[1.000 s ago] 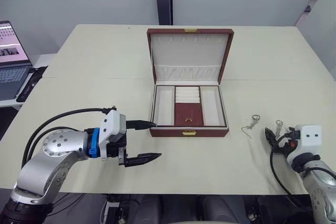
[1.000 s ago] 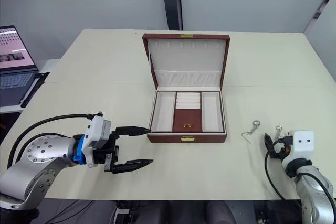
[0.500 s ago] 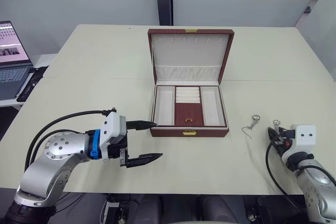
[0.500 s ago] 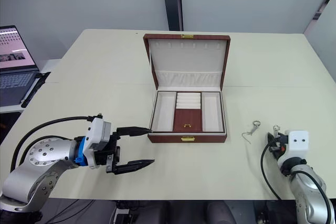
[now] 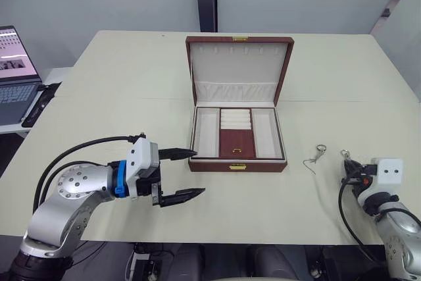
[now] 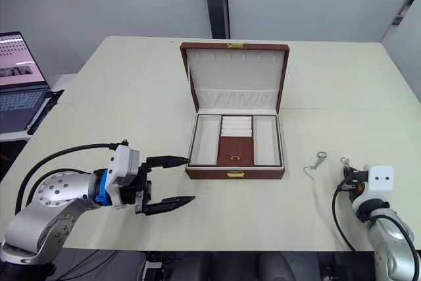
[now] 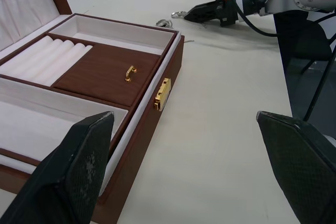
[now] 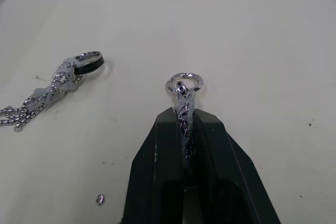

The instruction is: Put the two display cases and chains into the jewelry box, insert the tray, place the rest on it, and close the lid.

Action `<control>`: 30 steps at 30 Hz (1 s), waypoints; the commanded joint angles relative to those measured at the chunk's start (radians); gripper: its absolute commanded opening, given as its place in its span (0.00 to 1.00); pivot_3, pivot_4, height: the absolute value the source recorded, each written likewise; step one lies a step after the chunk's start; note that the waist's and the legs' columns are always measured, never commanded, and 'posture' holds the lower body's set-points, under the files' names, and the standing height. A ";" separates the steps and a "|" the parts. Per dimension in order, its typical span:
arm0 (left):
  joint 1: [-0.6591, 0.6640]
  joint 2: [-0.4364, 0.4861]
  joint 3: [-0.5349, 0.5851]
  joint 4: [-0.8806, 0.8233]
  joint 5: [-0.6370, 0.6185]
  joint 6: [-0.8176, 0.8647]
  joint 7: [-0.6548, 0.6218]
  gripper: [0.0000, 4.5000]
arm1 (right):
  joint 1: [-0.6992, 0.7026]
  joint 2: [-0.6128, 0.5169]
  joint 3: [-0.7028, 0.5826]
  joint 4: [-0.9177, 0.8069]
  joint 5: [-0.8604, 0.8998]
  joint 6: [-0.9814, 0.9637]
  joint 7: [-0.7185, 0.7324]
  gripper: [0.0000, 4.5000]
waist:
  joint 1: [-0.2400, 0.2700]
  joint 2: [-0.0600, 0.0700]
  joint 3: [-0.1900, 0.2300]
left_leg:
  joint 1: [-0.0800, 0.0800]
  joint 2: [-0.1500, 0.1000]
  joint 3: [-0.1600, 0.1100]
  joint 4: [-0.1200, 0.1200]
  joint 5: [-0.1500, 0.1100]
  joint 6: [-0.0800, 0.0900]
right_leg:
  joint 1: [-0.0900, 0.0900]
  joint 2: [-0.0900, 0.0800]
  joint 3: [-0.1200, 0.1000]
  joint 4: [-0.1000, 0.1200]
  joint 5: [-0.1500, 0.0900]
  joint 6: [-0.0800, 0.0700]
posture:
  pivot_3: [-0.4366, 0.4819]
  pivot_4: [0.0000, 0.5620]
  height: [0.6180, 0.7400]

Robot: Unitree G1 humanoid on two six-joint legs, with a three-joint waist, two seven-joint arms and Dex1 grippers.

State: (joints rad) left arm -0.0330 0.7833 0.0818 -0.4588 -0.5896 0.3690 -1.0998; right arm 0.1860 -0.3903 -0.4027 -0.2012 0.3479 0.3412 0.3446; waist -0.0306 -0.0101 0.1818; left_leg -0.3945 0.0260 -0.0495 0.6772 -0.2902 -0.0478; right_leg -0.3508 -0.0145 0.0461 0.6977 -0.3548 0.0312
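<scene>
Cream table (image 5: 131, 90); open laptop (image 5: 14, 74) on separate surface beyond its left edge.

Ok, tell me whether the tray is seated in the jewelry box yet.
Seated. The tray sits inside the jewelry box, its ring cushion and brown flap level with the rim; the lid stands open.

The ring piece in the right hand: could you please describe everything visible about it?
The ring piece is a small silvery round ring on a short thin chain. The right hand is shut on the chain, with the ring poking out past the fingertips, just above the cream table. The other ring piece lies apart on the table.
</scene>
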 commanded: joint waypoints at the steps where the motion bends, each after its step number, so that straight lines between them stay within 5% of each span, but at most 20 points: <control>1: -0.009 -0.006 0.008 -0.007 -0.013 0.003 0.010 1.00 | 0.007 -0.023 -0.038 -0.050 0.050 -0.017 0.046 0.01 | 0.000 0.000 0.000 | 0.000 0.000 0.000 0.000 0.000 0.000 | 0.000 0.000 0.000 0.000 0.000 0.000 | 0.48 0.27 1.00; 19: 0.101 -0.044 0.124 -0.010 -0.023 0.010 0.122 1.00 | -0.191 -0.230 0.049 -0.229 0.276 0.201 0.251 0.01 | 0.000 0.001 0.000 | 0.000 0.001 -0.001 0.000 0.000 0.000 | 0.000 0.000 0.000 0.000 0.000 0.000 | 0.48 0.27 1.00; 30: 0.324 -0.169 0.273 -0.024 -0.031 -0.079 0.208 1.00 | -0.681 -0.206 0.352 -0.139 0.323 0.360 0.347 0.01 | -0.003 0.001 0.001 | -0.001 0.002 -0.002 0.000 0.000 0.000 | -0.001 0.000 0.000 0.000 0.000 0.000 | 0.48 0.27 1.00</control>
State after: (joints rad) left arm 0.2811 0.6213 0.3212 -0.4627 -0.6122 0.3261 -0.9000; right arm -0.4683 -0.6005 -0.0754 -0.3360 0.6785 0.6961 0.6776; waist -0.0334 -0.0095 0.1825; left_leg -0.3960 0.0272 -0.0511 0.6774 -0.2902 -0.0477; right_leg -0.3525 -0.0152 0.0456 0.6975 -0.3547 0.0311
